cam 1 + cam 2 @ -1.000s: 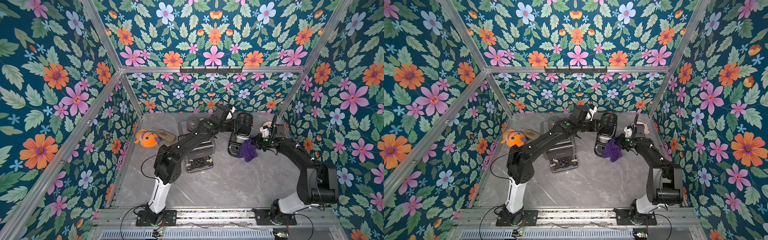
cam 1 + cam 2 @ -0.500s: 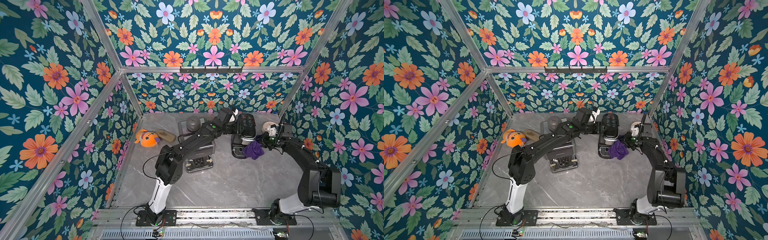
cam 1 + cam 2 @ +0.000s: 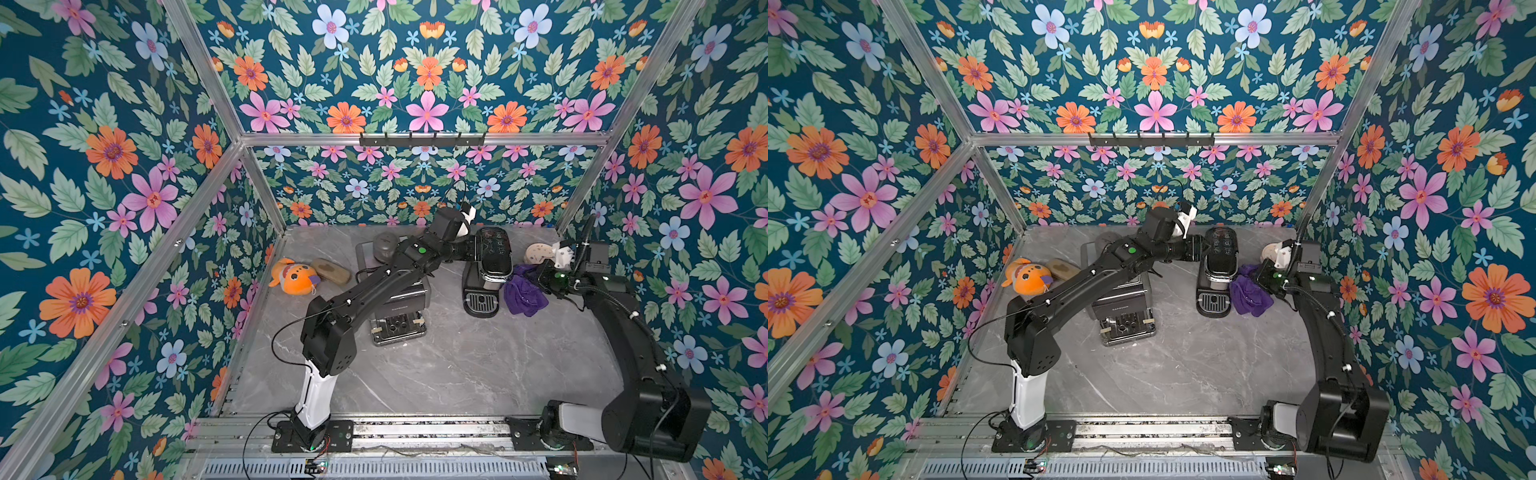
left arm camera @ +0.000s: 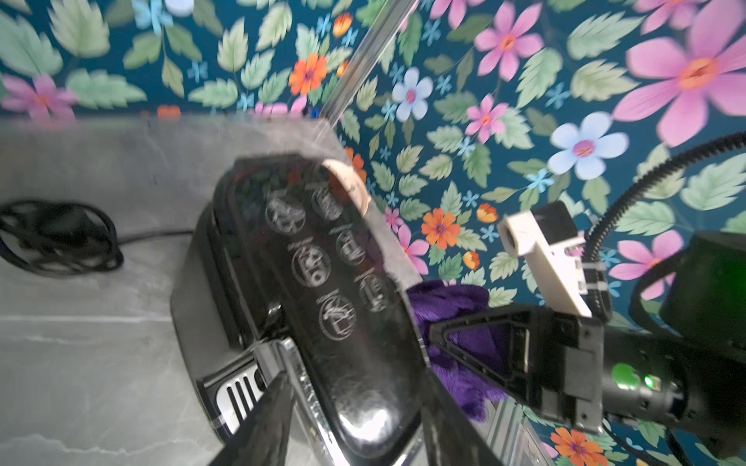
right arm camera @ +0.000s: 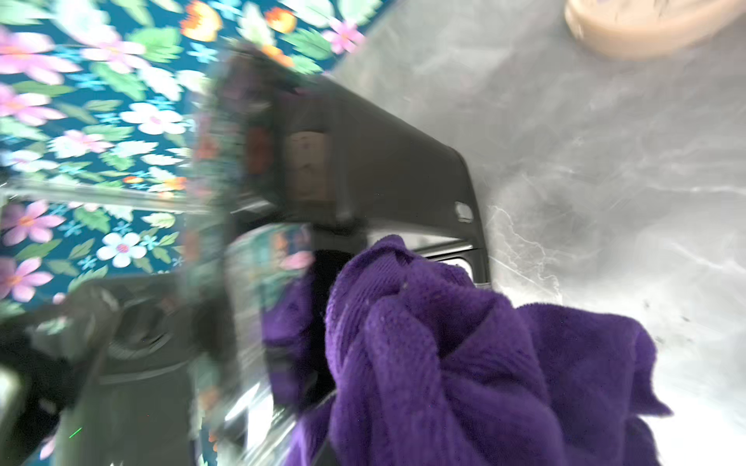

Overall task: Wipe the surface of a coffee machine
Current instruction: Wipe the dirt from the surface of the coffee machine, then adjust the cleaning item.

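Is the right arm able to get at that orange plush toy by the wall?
Probably not. The orange plush toy lies near the opposite wall, with the black pod coffee machine, the grey espresso machine and the outstretched left arm all between it and the right arm.

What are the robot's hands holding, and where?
Right gripper pinches purple cloth at its bunched top. Left gripper straddles the coffee machine's top; grip unclear.

Grey marble tabletop [image 3: 457,365]: coffee machine [image 3: 492,257], orange plush [image 3: 295,276].
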### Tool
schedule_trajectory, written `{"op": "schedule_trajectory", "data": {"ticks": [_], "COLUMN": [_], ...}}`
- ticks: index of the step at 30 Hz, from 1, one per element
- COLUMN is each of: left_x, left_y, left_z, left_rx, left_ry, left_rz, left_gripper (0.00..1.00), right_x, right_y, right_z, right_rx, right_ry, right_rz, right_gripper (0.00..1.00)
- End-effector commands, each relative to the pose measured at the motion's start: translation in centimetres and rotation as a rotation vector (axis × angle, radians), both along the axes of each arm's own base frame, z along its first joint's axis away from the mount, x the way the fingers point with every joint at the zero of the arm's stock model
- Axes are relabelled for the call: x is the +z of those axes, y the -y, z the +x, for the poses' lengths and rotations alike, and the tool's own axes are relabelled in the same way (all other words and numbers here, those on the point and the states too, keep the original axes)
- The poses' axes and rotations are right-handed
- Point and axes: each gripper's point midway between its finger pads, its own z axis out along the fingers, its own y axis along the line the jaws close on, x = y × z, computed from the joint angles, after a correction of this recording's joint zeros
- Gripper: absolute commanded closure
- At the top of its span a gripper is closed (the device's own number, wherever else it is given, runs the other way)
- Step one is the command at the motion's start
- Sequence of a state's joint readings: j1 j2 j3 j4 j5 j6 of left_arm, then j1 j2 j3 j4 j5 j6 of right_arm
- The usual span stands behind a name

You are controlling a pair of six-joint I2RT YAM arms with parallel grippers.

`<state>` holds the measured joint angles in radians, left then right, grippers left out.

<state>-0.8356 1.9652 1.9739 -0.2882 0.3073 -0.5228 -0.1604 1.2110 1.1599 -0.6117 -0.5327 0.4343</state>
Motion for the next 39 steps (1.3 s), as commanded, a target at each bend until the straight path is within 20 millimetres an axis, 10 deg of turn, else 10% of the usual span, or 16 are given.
{"op": "schedule_trajectory", "data": {"ticks": [1,7,13,20,32,39], "left_x": [4.0,9.0,9.6,11.1,15.5,16.4], "left_y": [-0.2,0.5,0.1,-0.4,-3.6,-4.0], "left_z": [-1.4,-10.8,-17.0,-18.1,-21.2,-19.9], "left_rx": [-0.083,-0.505,-0.707,-0.722,-0.755,-0.645], "left_ry": [0.166,0.318,0.460,0.508,0.535,0.505], "left_rz": [-0.037,-0.276,-0.332,-0.391,-0.607,-0.609], "left_gripper": [0.43,0.29,0.15,0.21,0.91,0.62], "right_x": [4.3,15.8,20.9,23.1,21.2,21.5], "right_y": [-2.4,-9.0,-11.2,-14.0,-12.5,-12.6], "right_z": [-2.5,-9.4,-14.0,-16.8,-12.9,-12.9], "right_rx": [0.141,0.593,0.793,0.955,0.646,0.647], "right_ry": [0.134,0.590,0.760,0.787,0.686,0.686], "right_rz": [0.025,0.249,0.305,0.354,0.275,0.303], "right_gripper": [1.00,1.00,1.00,1.00,0.97,0.97]}}
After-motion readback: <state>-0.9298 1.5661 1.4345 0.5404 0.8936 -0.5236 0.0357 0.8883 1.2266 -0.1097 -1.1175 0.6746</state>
